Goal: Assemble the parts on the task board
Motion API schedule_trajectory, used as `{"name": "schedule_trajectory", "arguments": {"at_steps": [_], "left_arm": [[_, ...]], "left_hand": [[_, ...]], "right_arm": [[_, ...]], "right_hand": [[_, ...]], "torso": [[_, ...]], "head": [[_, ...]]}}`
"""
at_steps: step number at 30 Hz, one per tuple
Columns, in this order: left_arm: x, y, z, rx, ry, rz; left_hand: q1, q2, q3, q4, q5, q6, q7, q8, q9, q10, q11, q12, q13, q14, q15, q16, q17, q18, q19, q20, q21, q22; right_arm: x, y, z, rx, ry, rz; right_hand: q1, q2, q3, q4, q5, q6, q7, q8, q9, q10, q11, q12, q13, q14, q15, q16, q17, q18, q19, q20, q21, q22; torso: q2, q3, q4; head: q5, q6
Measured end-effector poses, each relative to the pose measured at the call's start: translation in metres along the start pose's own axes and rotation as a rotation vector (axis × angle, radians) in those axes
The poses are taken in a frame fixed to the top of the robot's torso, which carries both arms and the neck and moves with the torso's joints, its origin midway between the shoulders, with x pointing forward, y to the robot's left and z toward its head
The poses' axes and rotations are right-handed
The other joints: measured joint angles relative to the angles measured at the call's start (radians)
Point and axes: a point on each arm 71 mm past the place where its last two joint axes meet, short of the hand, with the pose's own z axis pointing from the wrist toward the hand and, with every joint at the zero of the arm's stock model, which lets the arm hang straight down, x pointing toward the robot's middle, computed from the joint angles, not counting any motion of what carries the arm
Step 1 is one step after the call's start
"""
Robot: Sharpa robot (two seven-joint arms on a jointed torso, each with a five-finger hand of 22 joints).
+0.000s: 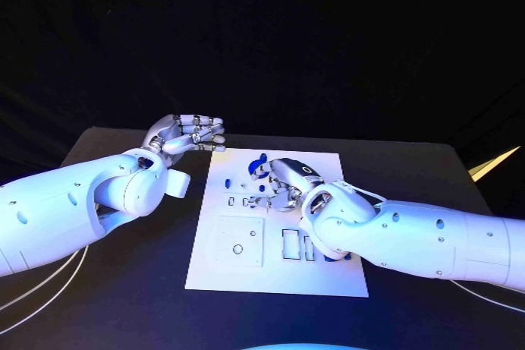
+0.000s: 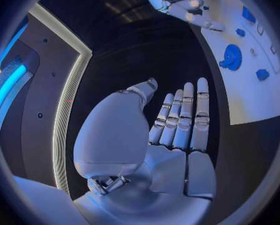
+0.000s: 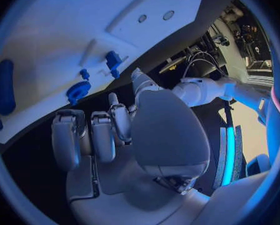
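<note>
In the head view your right hand (image 1: 287,184) hovers well above the middle of the task board (image 1: 262,270), fingers curled in the air above the small blue parts (image 1: 258,165) at the far half of the plate. Whether it is holding a part you cannot tell from here; the palm hides the fingertips. Your left hand (image 1: 192,134) hangs off the board's far left corner, above the black worktop (image 1: 109,156), probably parked there to leave the board free.

In the left wrist view that left hand (image 2: 177,130) is flat, fingers straight and side by side, holding nothing. Beyond it the board (image 2: 258,100) carries a round blue part (image 2: 232,57) and smaller blue pieces (image 2: 262,74).

In the right wrist view the right hand (image 3: 115,135) has its fingers bent inward with nothing visible between them. A blue gear-like part (image 3: 79,91), a blue peg (image 3: 114,61) and a long blue piece (image 3: 5,86) lie on the board (image 3: 52,30) ahead, apparently not yet picked up.
</note>
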Motion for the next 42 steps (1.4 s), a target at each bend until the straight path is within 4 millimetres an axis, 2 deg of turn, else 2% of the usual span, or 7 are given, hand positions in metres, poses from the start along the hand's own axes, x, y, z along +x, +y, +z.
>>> {"name": "schedule_trajectory", "arguments": {"at_steps": [4, 8, 9, 12, 18, 28, 42], "left_arm": [[0.000, 0.004, 0.000, -0.043, 0.045, 0.063], [0.002, 0.011, 0.002, -0.114, 0.111, 0.171], [0.003, 0.012, 0.002, -0.133, 0.127, 0.197], [0.007, 0.018, 0.003, -0.201, 0.191, 0.292], [0.019, 0.025, 0.008, -0.352, 0.325, 0.506], [0.041, 0.013, 0.028, -0.514, 0.427, 0.781], [0.071, 0.007, 0.052, -0.593, 0.489, 0.961]], "left_hand": [[-0.043, -0.006, -0.012, 0.058, 0.000, -0.042, -0.009, 0.017, 0.020, 0.020, -0.004, 0.061, 0.032, 0.039, -0.010, 0.137, 0.108, 0.000, 0.027, -0.027, 0.067, 0.043], [-0.112, 0.025, -0.052, 0.111, 0.000, -0.069, -0.014, 0.217, 0.126, 0.011, -0.042, 0.330, 0.207, 0.083, -0.048, 0.528, 0.375, 0.000, 0.123, -0.070, 0.273, 0.178], [-0.146, 0.032, -0.061, 0.102, 0.000, -0.108, -0.025, 0.340, 0.199, -0.020, -0.053, 0.504, 0.342, 0.093, -0.063, 0.669, 0.460, -0.001, 0.113, -0.070, 0.402, 0.285], [-0.186, 0.052, -0.073, 0.113, 0.000, -0.176, -0.037, 0.525, 0.279, -0.082, -0.070, 0.760, 0.459, 0.204, -0.085, 0.953, 0.714, 0.000, 0.076, -0.089, 0.613, 0.441], [-0.289, 0.063, -0.085, 0.108, 0.000, -0.130, -0.085, 0.673, 0.350, -0.039, -0.112, 0.972, 0.612, 0.409, -0.129, 1.184, 0.953, -0.032, 0.188, -0.119, 0.907, 0.797], [-0.314, 0.072, -0.132, 0.114, 0.000, -0.117, -0.099, 0.694, 0.371, 0.037, -0.138, 1.049, 0.715, 0.434, -0.139, 1.231, 0.953, -0.032, 0.234, -0.134, 0.964, 0.883], [-0.338, 0.075, -0.132, 0.114, 0.000, -0.116, -0.099, 0.702, 0.380, 0.055, -0.141, 1.076, 0.747, 0.435, -0.139, 1.242, 0.953, -0.032, 0.238, -0.137, 0.987, 0.915]], "right_arm": [[-0.020, -0.006, -0.007, -0.033, -0.019, 0.082], [-0.042, -0.021, -0.019, -0.007, -0.030, 0.190], [-0.047, -0.026, -0.022, 0.007, -0.034, 0.212], [-0.066, -0.043, -0.032, 0.064, -0.051, 0.275], [-0.094, -0.070, -0.046, 0.160, -0.087, 0.353], [-0.118, -0.102, -0.057, 0.265, -0.115, 0.399], [-0.126, -0.119, -0.058, 0.322, -0.140, 0.386]], "right_hand": [[0.031, 0.030, 0.000, 0.000, 0.000, -0.001, 0.001, 0.000, 0.000, -0.016, 0.001, -0.052, -0.004, 0.000, 0.000, -0.015, 0.000, 0.001, 0.000, 0.000, -0.093, 0.000], [0.038, 0.023, 0.000, 0.000, 0.000, 0.041, -0.022, 0.030, 0.008, -0.045, -0.009, -0.077, -0.027, 0.007, -0.009, -0.022, 0.000, 0.001, 0.000, -0.001, -0.147, 0.000], [0.038, 0.023, 0.000, 0.000, 0.000, 0.043, -0.024, 0.046, 0.013, -0.058, -0.009, -0.077, -0.030, 0.012, -0.013, -0.022, 0.000, 0.001, 0.000, -0.001, -0.147, 0.000], [0.026, 0.035, 0.000, 0.000, 0.000, 0.055, -0.035, 0.101, 0.038, -0.074, -0.019, -0.077, -0.034, 0.003, -0.022, -0.022, 0.000, 0.001, 0.000, -0.001, -0.147, 0.000], [0.003, 0.057, 0.000, 0.000, 0.000, 0.065, -0.040, 0.138, 0.065, -0.079, -0.024, -0.077, -0.037, 0.003, -0.022, -0.022, 0.000, 0.001, 0.000, -0.001, -0.147, 0.000], [-0.023, 0.031, -0.018, -0.002, 0.000, 0.044, -0.037, 0.150, 0.074, -0.079, -0.024, -0.077, -0.038, 0.003, -0.022, -0.022, 0.000, 0.001, 0.000, -0.001, -0.154, 0.000], [-0.032, 0.040, -0.021, -0.004, 0.000, 0.026, -0.030, 0.150, 0.075, -0.079, -0.024, -0.076, -0.038, 0.003, -0.022, -0.022, 0.000, 0.001, 0.000, -0.001, -0.154, 0.000]], "torso": [[-0.002, 0.0007, -0.0012], [-0.008, 0.0031, -0.0035], [-0.009, 0.0036, -0.0044], [-0.015, 0.0069, -0.0075], [-0.025, 0.0124, -0.0128], [-0.038, 0.0205, -0.0126], [-0.042, 0.0223, -0.0118]], "head": [[0.001, 0.005], [0.004, 0.006], [0.005, 0.006], [0.009, 0.004], [0.011, 0.000], [0.015, -0.015], [0.017, -0.024]]}}
